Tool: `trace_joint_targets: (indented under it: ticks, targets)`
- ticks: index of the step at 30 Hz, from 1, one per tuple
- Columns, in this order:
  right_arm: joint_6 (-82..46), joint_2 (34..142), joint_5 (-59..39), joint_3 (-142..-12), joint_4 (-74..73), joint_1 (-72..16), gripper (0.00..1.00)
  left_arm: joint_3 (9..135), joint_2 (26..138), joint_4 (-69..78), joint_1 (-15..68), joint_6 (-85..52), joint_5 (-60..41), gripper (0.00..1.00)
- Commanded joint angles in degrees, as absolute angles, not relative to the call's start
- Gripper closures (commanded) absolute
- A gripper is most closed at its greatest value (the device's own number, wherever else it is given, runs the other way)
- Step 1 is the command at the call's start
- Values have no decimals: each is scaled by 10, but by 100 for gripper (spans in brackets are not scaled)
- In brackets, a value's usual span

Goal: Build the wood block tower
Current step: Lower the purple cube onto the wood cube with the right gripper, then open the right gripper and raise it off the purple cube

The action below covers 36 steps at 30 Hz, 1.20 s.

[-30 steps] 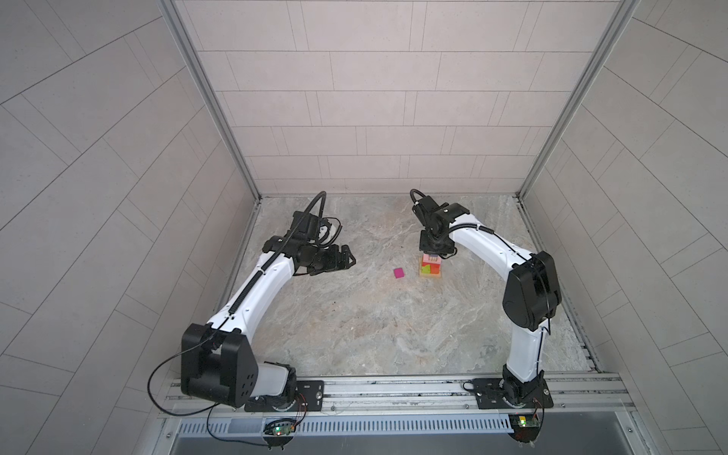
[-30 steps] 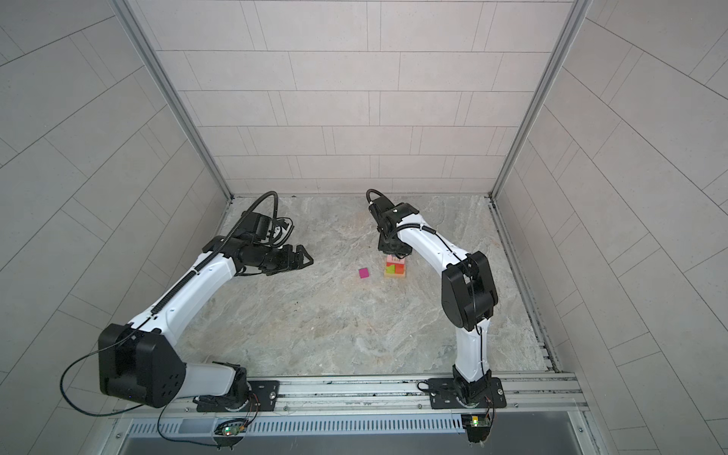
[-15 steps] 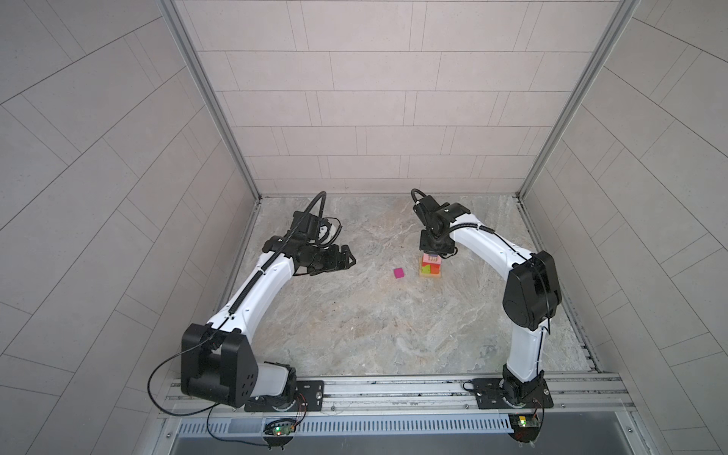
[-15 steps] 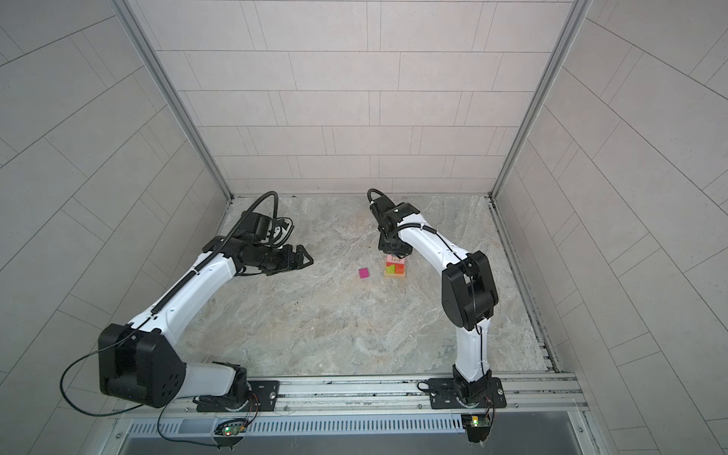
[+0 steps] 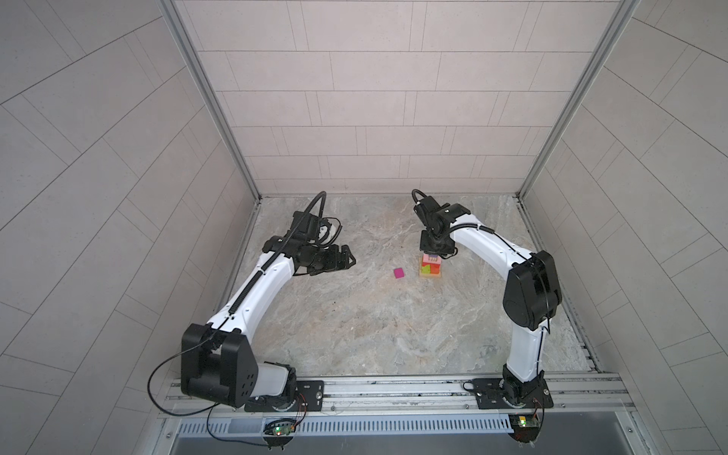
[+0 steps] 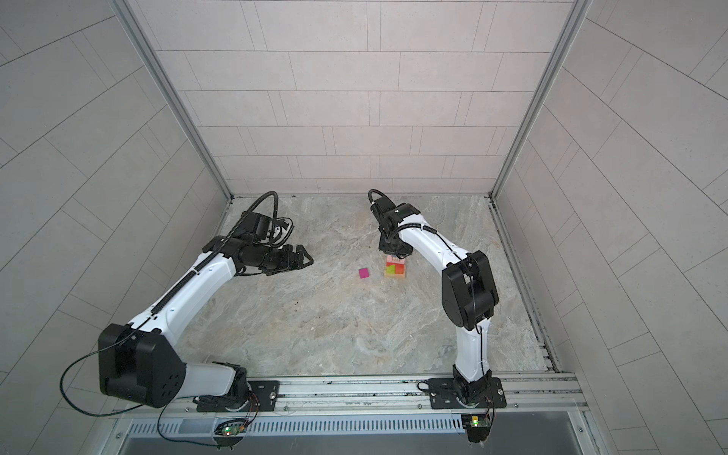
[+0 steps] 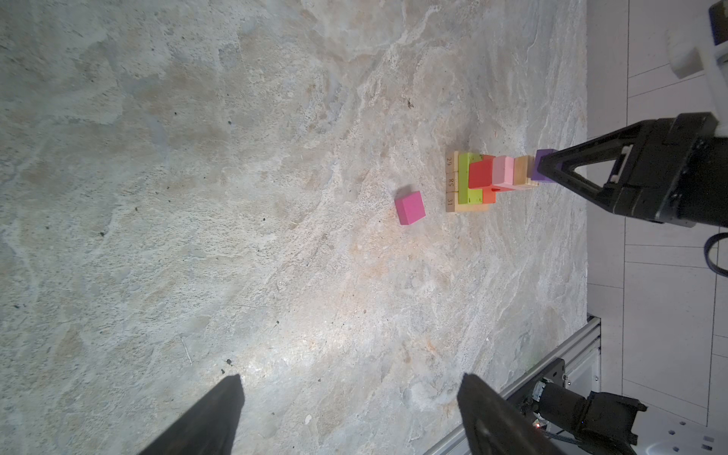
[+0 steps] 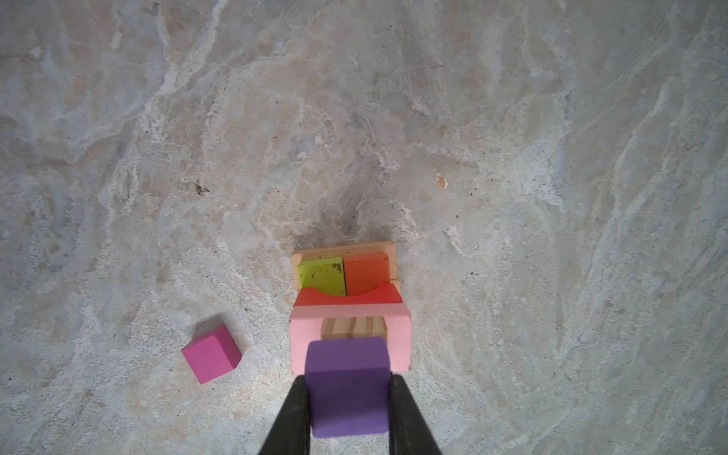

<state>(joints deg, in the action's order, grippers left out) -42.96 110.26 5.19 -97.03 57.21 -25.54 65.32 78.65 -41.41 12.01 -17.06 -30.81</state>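
We find the right gripper (image 8: 348, 380), jaws clenched on the purple cube (image 8: 346, 398), directly over the topmost tan block (image 8: 352, 329); left gripper (image 7: 350, 378) released.

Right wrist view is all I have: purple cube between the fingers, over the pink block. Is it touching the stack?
Observer: Side on, in the left wrist view, the purple cube meets the small tan block on top; I see no gap between them.
Operator: Where is the other arm?
Observer: In both top views the left gripper hangs open, holding nothing, well to the left of the tower.
Operator: Any lean in the stack?
Observer: In the left wrist view its layers lie flat on one another; I see no tilt.
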Motion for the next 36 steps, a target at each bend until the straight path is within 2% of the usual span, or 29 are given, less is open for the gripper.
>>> trace_joint_targets:
  ticks: [1, 18, 22, 28, 30, 33, 36]
  targets:
    - [-439, 1105, 60, -960, 579, -253, 83, 650, 777, -420, 120, -165, -307, 8]
    - [-439, 1104, 58, -954, 574, -252, 83, 649, 776, -420, 121, -165, -306, 8]
    - [-437, 1105, 56, -954, 574, -252, 80, 649, 776, -420, 120, -165, -307, 8]
    - [-435, 1104, 54, -955, 572, -252, 69, 649, 777, -420, 121, -165, -306, 8]
    - [-438, 1103, 60, -955, 575, -252, 60, 649, 777, -420, 121, -165, -306, 8]
    - [-435, 1101, 57, -956, 573, -252, 52, 648, 777, -420, 121, -165, -306, 8]
    - [-431, 1101, 53, -958, 571, -252, 50, 649, 777, -420, 121, -165, -307, 8]
